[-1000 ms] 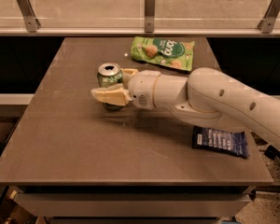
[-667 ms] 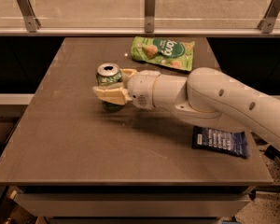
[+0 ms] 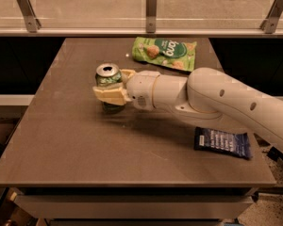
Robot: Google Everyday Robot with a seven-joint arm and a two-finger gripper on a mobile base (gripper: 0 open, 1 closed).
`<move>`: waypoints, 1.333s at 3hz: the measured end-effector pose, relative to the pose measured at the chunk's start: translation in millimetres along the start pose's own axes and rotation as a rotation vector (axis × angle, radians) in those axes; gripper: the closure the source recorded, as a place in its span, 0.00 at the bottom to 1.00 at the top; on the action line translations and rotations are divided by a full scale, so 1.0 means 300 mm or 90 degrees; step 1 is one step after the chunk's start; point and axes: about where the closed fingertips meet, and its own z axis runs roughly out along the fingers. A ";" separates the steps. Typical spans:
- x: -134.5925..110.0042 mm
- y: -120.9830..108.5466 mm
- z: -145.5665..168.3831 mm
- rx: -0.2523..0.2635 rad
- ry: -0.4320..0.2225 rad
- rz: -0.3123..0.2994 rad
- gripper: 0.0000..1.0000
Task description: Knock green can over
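The can (image 3: pixel 107 76) stands upright on the table (image 3: pixel 85 145), left of the table's middle and a little toward its far edge. Its silver top and tab opening face up. I judge it light and thin-walled, and its smooth, rounded side is likely slippery, so a shove low down may only slide it across the table. A push high on the wall, near the rim, should tip it. No firm hold is needed, and a hard squeeze could dent it.

The gripper (image 3: pixel 111 84) is at the can, over the same part of the table. Its fingers are closed, one crossing the can's near side low down and the other at its far right side, so the can sits between them. Both pads press on the metal.

The arm (image 3: pixel 217 100) reaches in from the table's right side.

A green bag (image 3: pixel 164 53) lies flat near the table's far edge, well apart from the can. A blue packet (image 3: pixel 222 143) lies near the table's right front corner, partly under the arm.

Task not yet done.
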 end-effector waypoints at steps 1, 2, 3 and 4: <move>-0.010 -0.015 -0.001 0.002 0.015 -0.007 1.00; -0.027 -0.061 -0.010 0.015 0.050 -0.022 1.00; -0.048 -0.120 -0.030 0.037 0.105 -0.049 1.00; -0.057 -0.168 -0.060 0.055 0.162 -0.077 1.00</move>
